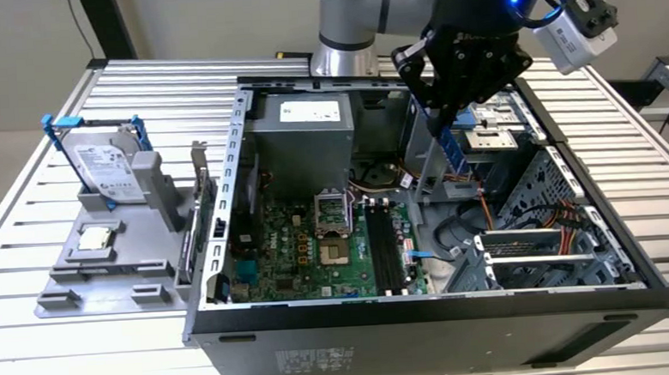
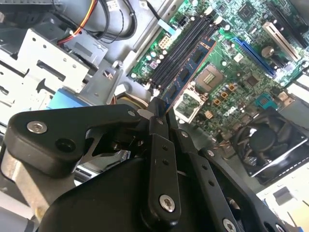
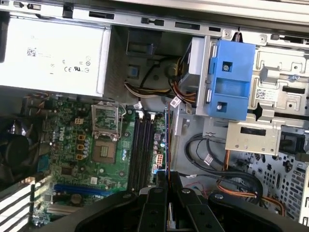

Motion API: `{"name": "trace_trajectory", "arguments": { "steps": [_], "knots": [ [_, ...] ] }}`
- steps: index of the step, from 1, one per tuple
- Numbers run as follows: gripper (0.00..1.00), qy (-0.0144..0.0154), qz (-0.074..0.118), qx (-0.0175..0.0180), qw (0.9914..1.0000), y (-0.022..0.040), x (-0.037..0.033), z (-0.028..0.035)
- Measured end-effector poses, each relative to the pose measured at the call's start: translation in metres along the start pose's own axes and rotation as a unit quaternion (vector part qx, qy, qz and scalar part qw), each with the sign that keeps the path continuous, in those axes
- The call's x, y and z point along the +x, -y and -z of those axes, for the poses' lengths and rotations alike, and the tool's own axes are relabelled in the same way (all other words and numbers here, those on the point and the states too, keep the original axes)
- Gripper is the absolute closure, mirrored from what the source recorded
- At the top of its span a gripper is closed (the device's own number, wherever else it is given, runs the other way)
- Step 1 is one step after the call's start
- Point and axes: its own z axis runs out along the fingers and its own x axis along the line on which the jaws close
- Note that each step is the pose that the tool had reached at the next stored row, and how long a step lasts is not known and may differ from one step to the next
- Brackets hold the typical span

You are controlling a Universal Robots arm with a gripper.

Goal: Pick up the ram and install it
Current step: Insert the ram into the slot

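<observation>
The ram (image 1: 453, 149) is a thin blue stick held level in my gripper (image 1: 446, 113), which is shut near its middle. It hovers inside the open computer case (image 1: 217, 237), above the green motherboard (image 1: 315, 253) and toward the exterior view's right of the black memory slots (image 1: 384, 247). In the second wrist view the ram (image 2: 189, 71) reaches out from the gripper (image 2: 157, 120) over the slots (image 2: 181, 46). In the first wrist view the ram (image 3: 167, 140) is edge-on, just beside the slots (image 3: 142, 147), with the gripper (image 3: 167, 186) below it.
A grey fixture (image 1: 99, 281) on the exterior view's left holds a silver hard drive (image 1: 104, 169) in a blue frame and a square processor chip (image 1: 94, 240). Inside the case are the power supply (image 1: 300, 138), cables (image 1: 474, 223), a blue drive bracket (image 3: 231, 79) and drive cages (image 1: 544, 254).
</observation>
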Motion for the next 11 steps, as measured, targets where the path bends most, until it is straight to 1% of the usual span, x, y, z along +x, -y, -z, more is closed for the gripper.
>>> {"name": "trace_trajectory", "arguments": {
  "steps": [6, 11],
  "knots": [
    [1.00, 0.0004, -0.013, -0.0001, 0.99991, 0.0001, 0.0000, -0.0001],
    [1.00, 0.0005, -0.018, 0.0000, 0.99984, 0.0001, 0.0000, -0.0001]
  ]
}}
